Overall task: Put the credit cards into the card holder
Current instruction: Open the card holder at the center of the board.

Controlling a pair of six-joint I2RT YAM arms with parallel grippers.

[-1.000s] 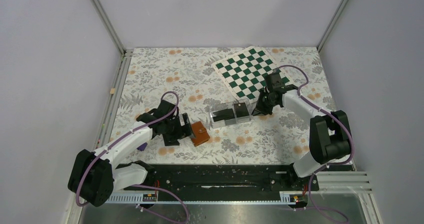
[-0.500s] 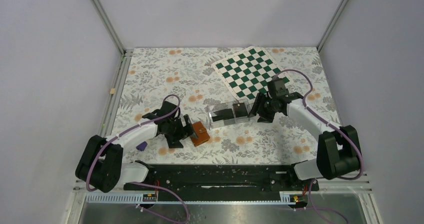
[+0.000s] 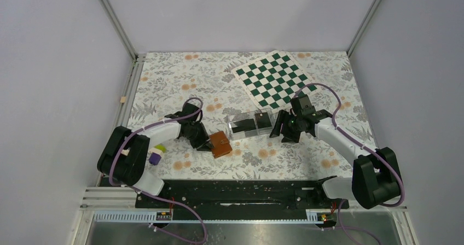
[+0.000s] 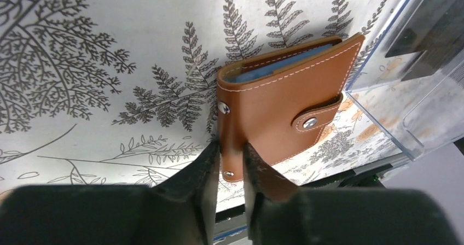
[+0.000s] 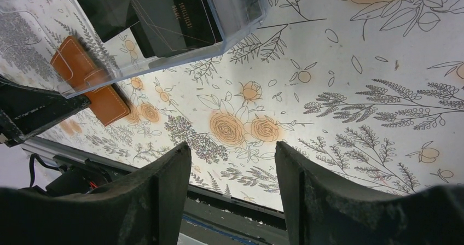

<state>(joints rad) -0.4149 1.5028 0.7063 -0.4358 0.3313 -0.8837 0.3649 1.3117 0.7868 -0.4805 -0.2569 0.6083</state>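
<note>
Left fingers (image 4: 199, 174), narrow, pinch one edge of the closed holder (image 4: 273, 103) lying on the floral surface (image 4: 82, 64). Right fingers (image 5: 164, 190), spread wide, hover beside the clear box (image 5: 241, 4) containing the cards (image 5: 189, 15).

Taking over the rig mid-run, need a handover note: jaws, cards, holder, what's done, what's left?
Left gripper: jaws shut on the spine edge of the card holder. The holder lies closed, snap tab fastened, on the table by the near left corner of the clear box.
Right gripper: open, empty, low beside the box's right end.
Credit cards: dark stacks inside the clear box.
Done: holder gripped; no card in it.
Left: open the holder, take the cards from the box, slide them in.
</note>
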